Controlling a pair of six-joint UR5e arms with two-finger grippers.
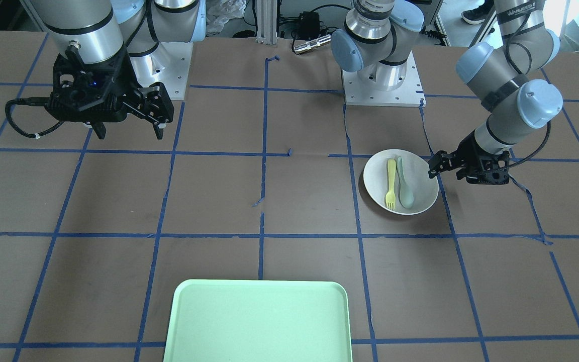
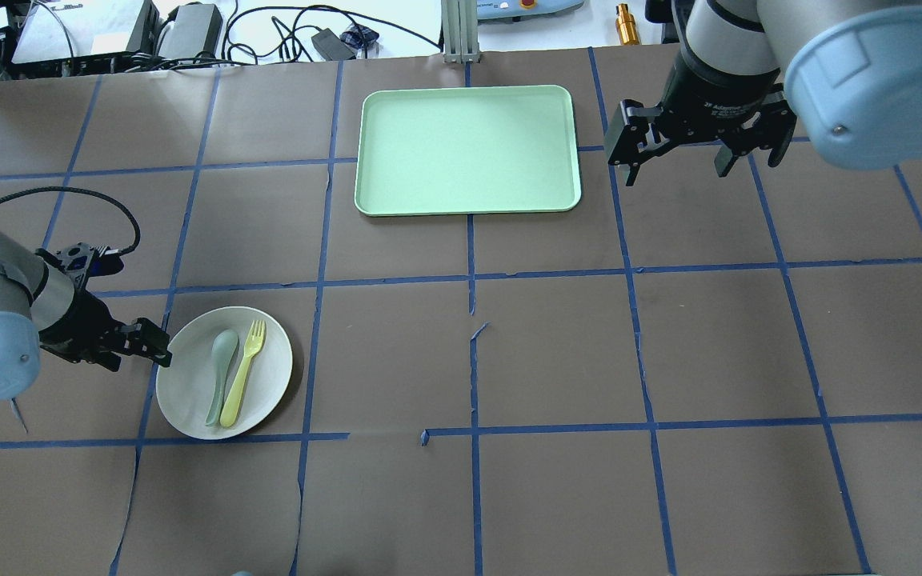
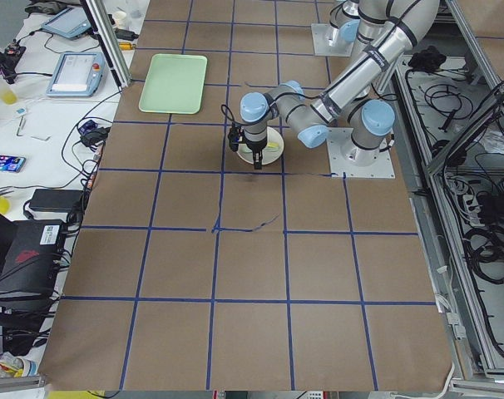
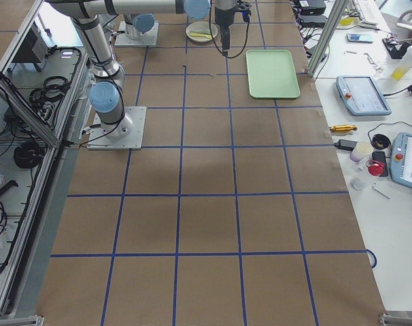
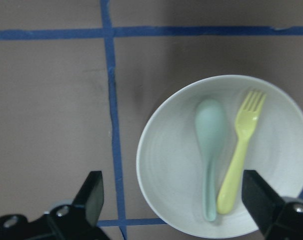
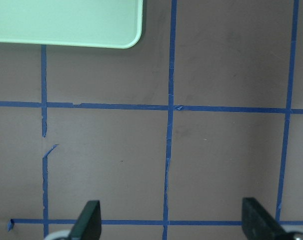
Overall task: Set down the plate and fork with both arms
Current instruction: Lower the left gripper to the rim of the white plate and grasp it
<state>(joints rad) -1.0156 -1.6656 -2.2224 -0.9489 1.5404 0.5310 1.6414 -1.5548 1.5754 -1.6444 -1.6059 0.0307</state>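
Observation:
The off-white plate [image 2: 189,388] sits on the table at the overhead view's lower left. It holds the yellow fork [image 2: 243,372] and a pale grey-green spoon [image 2: 221,376], lying side by side. My left gripper [image 2: 158,349] is open and empty, with its tips at the plate's left rim. In the left wrist view the plate [image 5: 166,165], fork [image 5: 239,155] and spoon [image 5: 210,145] show ahead of the spread fingers [image 5: 91,195]. My right gripper [image 2: 673,164] is open and empty. It hangs high above the table, just right of the tray.
A rectangular pale-green tray [image 2: 467,150] lies empty at the far middle of the table; its corner shows in the right wrist view [image 6: 66,20]. Blue tape lines grid the brown table. Cables and devices lie beyond the far edge.

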